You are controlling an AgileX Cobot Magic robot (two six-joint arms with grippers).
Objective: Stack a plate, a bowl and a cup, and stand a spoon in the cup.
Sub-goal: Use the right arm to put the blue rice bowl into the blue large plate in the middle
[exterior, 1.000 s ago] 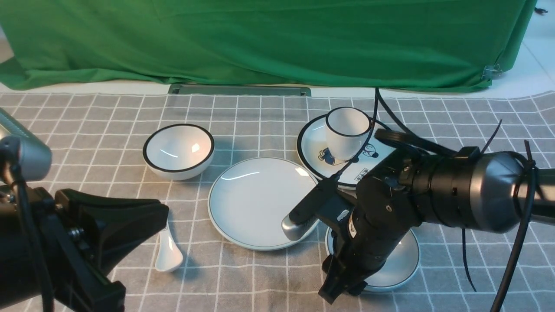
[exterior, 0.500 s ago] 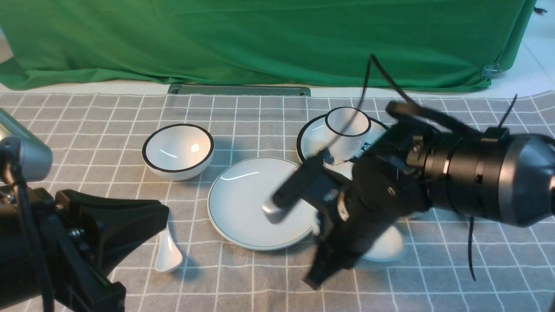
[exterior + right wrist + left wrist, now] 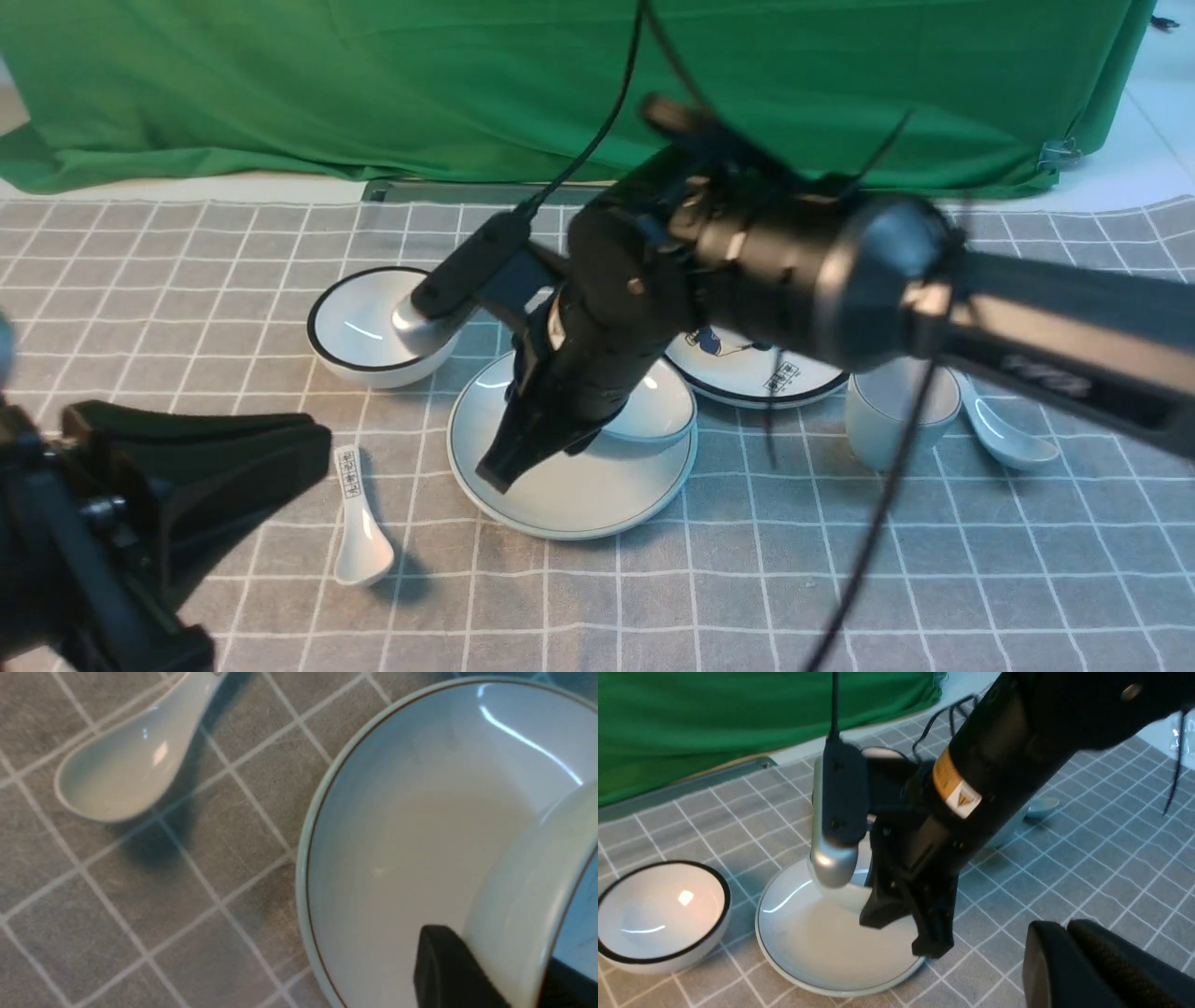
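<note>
Our right fingers [image 3: 444, 966] pinch the bowl [image 3: 658, 411] by its rim, seemingly just above the plate [image 3: 579, 495], right of centre; we would lower it slightly leftward.

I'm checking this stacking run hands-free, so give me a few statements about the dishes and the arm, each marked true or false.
1. The right gripper holds the bowl over the plate. True.
2. The cup stands inside the bowl. False: the cup stands on the cloth, beside the plain spoon.
3. A printed spoon lies to the robot's left of the plate. True.
4. The black-rimmed bowl is upside down. False: it sits open side up.
</note>
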